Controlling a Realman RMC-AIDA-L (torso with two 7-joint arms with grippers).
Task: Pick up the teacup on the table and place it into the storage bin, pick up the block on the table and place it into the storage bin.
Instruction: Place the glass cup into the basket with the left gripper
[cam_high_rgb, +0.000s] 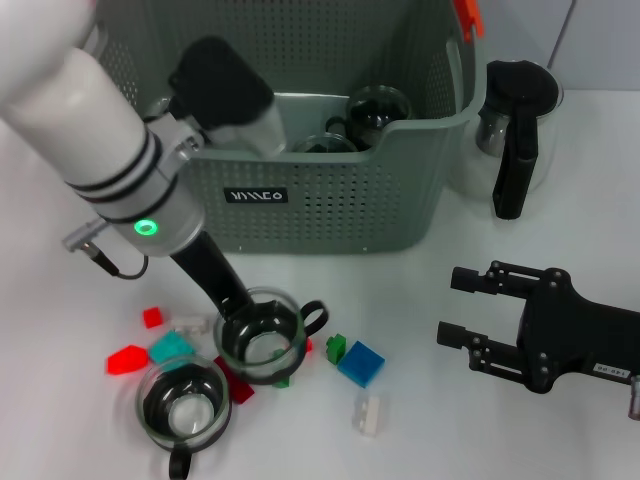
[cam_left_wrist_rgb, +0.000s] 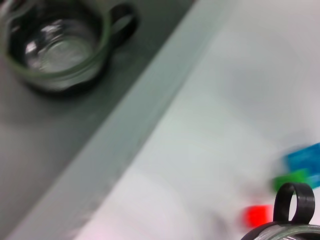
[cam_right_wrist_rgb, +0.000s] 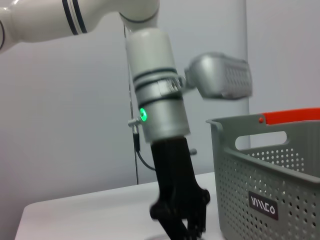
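Nearest the camera in the head view, at the bottom left of centre, a glass teacup with a black handle (cam_high_rgb: 184, 408) stands on the white table (cam_high_rgb: 500, 440) among scattered toy blocks. Just above it a second glass teacup (cam_high_rgb: 262, 335) sits at the tip of the left gripper (cam_high_rgb: 238, 318), whose black fingers reach down onto its rim and appear closed on it. The left wrist view shows this cup's black ring handle at its lower right.

Around the cups lie a blue block (cam_high_rgb: 361, 363), a green block (cam_high_rgb: 336, 347), a teal block (cam_high_rgb: 172, 348), red blocks (cam_high_rgb: 128, 359) and a white block (cam_high_rgb: 367, 414).

The grey perforated storage bin (cam_high_rgb: 320, 200) fills the upper centre of the frame; it already holds glass cups (cam_high_rgb: 378, 112). A glass jug with a black handle (cam_high_rgb: 515, 125) stands to its right.

The right gripper (cam_high_rgb: 462, 306) hovers above the table at lower right, fingers spread apart, holding nothing.

The step in hand looks like lifting the gripped teacup. To do it well, the arm should probably rise straight up until the cup clears the bin's front wall, keep the cup level, then move over a free spot away from the cups inside before letting go gently, since glass on glass could chip.
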